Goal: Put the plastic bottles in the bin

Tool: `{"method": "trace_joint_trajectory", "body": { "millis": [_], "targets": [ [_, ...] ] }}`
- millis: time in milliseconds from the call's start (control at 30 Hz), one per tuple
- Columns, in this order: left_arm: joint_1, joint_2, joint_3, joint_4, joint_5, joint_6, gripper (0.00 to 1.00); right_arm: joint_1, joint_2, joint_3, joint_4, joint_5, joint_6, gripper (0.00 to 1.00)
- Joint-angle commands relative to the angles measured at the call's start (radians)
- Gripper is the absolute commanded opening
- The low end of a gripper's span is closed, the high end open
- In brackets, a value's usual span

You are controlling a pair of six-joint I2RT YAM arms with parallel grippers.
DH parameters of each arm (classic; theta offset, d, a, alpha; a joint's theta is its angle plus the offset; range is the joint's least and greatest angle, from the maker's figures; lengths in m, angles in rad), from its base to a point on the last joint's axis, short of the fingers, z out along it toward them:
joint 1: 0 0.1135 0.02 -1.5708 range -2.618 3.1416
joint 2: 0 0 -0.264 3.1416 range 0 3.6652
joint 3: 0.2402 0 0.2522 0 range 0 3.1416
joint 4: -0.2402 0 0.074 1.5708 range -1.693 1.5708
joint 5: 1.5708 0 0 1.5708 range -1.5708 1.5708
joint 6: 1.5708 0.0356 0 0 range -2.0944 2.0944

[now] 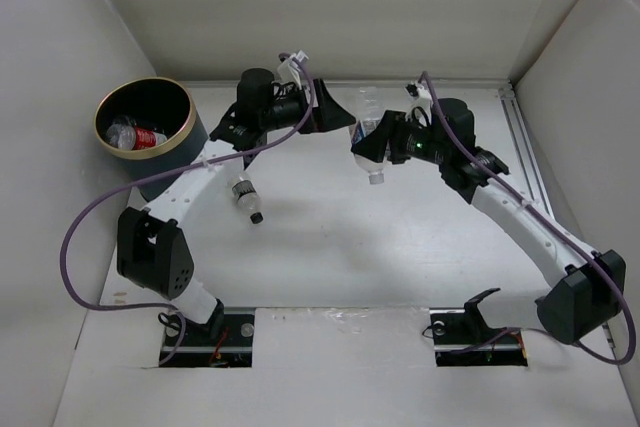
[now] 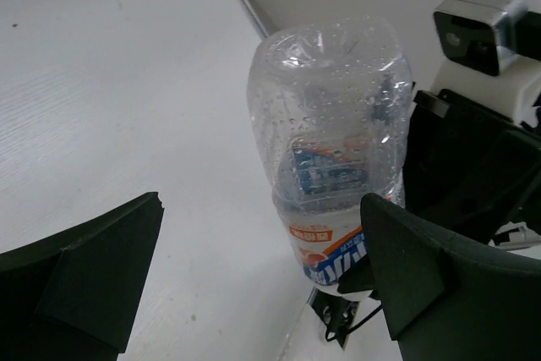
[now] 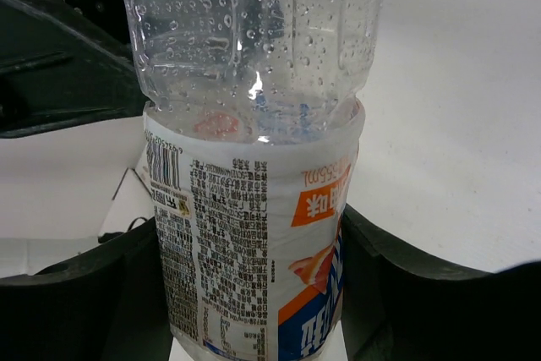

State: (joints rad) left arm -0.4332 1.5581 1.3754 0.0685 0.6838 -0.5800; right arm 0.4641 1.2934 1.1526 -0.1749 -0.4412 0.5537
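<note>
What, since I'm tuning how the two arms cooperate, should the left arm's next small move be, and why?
Probably the left gripper should ease forward and close on the bottle beyond its label. Its fingers stand open, the bottle just ahead, the right gripper grips the label end, and the bin is on the left arm's side.

Bright, even overhead light; soft shadows on table (image 1: 330,247); glints on bottle (image 3: 254,82); wrist views sharp.
</note>
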Motion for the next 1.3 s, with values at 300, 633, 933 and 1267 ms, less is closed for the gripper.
{"method": "trace_joint_trajectory", "body": {
  "millis": [300, 633, 933, 1267],
  "targets": [
    [-0.033, 0.002, 0.021, 0.334, 0.137, -0.173, 1.00, 0.048, 0.029, 0.056, 0.068, -0.119, 0.023, 0.00],
    [-0.052, 0.068, 0.102, 0.234, 0.128, -0.146, 0.33, 0.036, 0.075, 0.149, 0.097, -0.059, 0.064, 0.00],
    [0.132, 0.120, 0.500, -0.152, -0.108, -0.043, 0.00, -0.005, 0.011, 0.062, 0.028, 0.027, -0.017, 1.00],
    [0.668, 0.083, 0.784, -0.504, -0.435, 0.023, 0.00, -0.087, -0.057, -0.103, -0.038, 0.071, -0.092, 1.00]
  ]
}}
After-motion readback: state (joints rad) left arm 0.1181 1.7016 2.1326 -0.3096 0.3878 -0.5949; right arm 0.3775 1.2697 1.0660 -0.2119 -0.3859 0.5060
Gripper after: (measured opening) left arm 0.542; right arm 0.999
